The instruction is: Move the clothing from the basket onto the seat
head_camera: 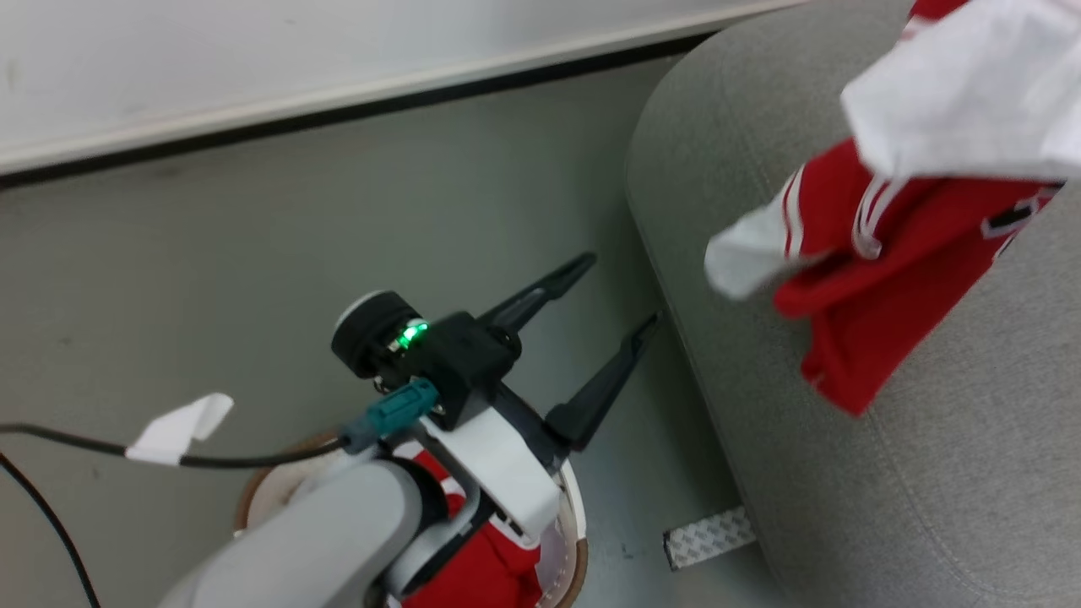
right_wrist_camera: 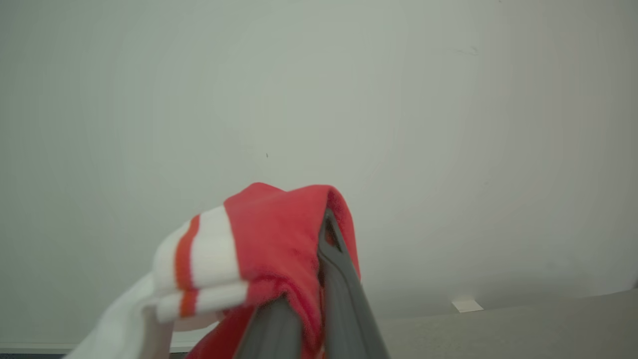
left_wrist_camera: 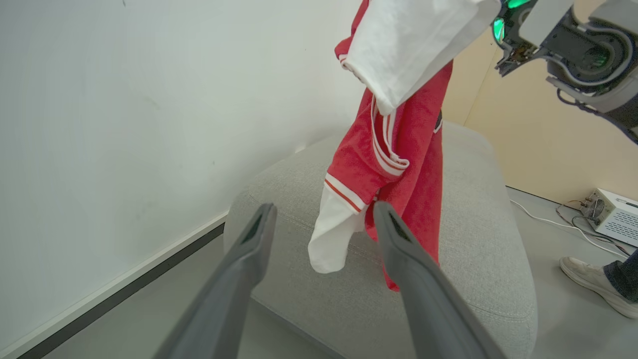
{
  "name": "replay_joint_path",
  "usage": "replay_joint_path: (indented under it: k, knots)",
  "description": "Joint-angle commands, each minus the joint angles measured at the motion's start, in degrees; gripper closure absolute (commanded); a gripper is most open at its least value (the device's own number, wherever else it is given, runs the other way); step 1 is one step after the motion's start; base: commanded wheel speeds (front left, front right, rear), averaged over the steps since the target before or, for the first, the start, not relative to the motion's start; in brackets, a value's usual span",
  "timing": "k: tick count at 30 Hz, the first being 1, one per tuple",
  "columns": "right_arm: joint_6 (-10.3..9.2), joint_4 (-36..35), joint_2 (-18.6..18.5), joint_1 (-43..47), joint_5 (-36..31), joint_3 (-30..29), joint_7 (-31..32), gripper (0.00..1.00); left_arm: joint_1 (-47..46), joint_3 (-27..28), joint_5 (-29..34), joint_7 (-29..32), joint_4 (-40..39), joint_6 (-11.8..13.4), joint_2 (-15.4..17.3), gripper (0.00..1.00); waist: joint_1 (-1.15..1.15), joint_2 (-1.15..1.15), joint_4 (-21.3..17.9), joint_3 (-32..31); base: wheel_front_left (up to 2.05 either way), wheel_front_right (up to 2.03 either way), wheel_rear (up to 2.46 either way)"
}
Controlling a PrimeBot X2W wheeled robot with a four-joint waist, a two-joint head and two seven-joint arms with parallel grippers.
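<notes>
Nearest us, on the floor just off the seat's [head_camera: 929,473] rounded corner, sits the basket [head_camera: 577,564] w/ a red garment [head_camera: 477,574] left inside, so we judge the job approx. partway done. Above the basket, the left gripper [head_camera: 618,291] has its jaws spread wide & empty, tips aimed at the seat's side.

Next out, over the seat top, the clothing bundle [left_wrist_camera: 398,164] hangs from the right gripper [right_wrist_camera: 324,234]. Its jaws are clamped tight on a red fold w/ a striped cuff. A white cloth [head_camera: 971,93] is draped high on the bundle, and we can't tell if the jaws pinch it too.

What could go wrong:
- The white cloth may slide off on any swing b/c it may only be draped, not gripped.
- The bundle hangs near the seat's basket-side edge. If let go here, the dangling white sleeve [left_wrist_camera: 331,239] could drag part of it down the seat's side to the floor.
- A low pass could snag the hem on the seat's weave.

The bundle's long axis runs approx. vertical. Its bunched end is up at the jaws, hem & sleeve pointing down at the seat. We can't tell if the hem touches the seat yet.

Farthest, past the seat's other side, a person's shoe [left_wrist_camera: 593,284] rests on the floor, w/ a white box [left_wrist_camera: 615,214] beyond it.
</notes>
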Motion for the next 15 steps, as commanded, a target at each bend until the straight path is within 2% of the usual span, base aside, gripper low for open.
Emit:
replay_joint_path:
  k: [1,4,9,12,15]
  knots:
    - [-0.12,1.3,-0.2,-3.44,-0.64,-1.2,0.67,1.0,-1.46,0.66,0.58,0.26,-0.37,-0.3,0.89,0.0,-0.01,-0.01,0.46,6.15,0.0,0.0,0.0]
    - [-0.13,6.3,-1.87,-13.25,-3.5,-5.16,3.01,1.0,-4.38,1.77,1.17,1.06,-0.69,-0.82,1.75,0.0,-0.01,-0.01,1.24,10.06,0.0,0.0,0.0]
    - [-0.12,13.64,-6.23,-25.46,-9.31,-11.54,4.59,1.0,-7.98,3.01,1.4,0.76,-0.75,-1.39,1.45,0.0,-0.01,-0.01,3.49,14.36,0.0,0.0,0.0]
    - [-0.13,17.48,-10.52,-28.73,-13.86,-14.17,4.85,1.0,-8.79,3.42,1.3,0.19,-0.2,-1.41,1.23,0.0,-0.01,-0.01,4.88,15.5,0.0,0.0,0.0]
    - [-0.13,21.95,-14.17,-27.21,-19.25,-16.55,4.83,1.0,-8.48,3.15,1.23,-0.43,0.5,-1.52,0.9,0.0,-0.01,-0.01,6.29,15.63,0.0,0.0,0.0]
